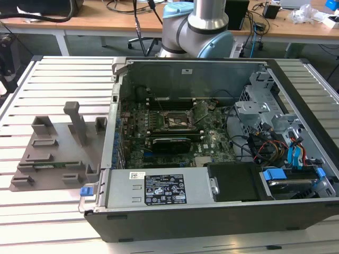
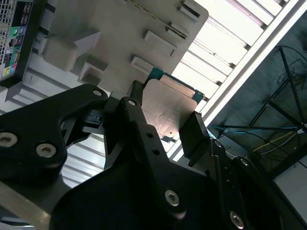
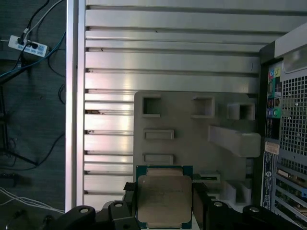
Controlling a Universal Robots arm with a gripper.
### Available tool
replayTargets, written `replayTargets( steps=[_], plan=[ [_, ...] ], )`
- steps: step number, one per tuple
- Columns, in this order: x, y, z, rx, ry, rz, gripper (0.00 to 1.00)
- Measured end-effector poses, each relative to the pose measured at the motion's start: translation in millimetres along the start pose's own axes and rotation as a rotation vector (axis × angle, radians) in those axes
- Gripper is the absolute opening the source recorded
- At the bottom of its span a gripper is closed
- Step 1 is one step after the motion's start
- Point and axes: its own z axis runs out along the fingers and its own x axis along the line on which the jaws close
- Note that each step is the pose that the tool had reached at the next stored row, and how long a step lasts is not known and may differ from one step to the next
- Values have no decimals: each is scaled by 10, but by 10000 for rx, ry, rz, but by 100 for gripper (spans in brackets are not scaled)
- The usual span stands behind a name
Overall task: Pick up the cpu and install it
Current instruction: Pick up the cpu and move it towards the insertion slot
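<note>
Black claw (image 3: 164,205) clamped on opposite edges of the small square, silvery-topped cpu (image 3: 164,191), held over the near edge of a grey moulded tray (image 3: 192,125) on the slatted aluminium bench (image 3: 168,62). In both wrist views its metal face lies flat toward the cameras; being square, it shows no long axis.

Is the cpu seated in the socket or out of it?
Out: in both wrist views the cpu sits between the fingers of the gripper, above the grey fixture tray, outside the computer case.
</note>
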Motion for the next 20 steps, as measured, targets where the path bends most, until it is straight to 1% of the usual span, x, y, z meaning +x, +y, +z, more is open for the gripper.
replayTargets(
  steps=[4, 8, 11, 13, 14, 18, 20],
  plan=[
    [0, -3, -89, 0, -1, 0, 55],
    [0, -5, -154, 0, 0, 0, 55],
    [0, -8, -242, 0, 0, 0, 55],
    [0, -10, -279, 0, 0, 0, 55],
    [0, -11, -317, 0, -1, -1, 55],
    [0, -13, -380, 0, 0, 0, 55],
    [0, -14, -424, 0, 0, 0, 55]
  ],
)
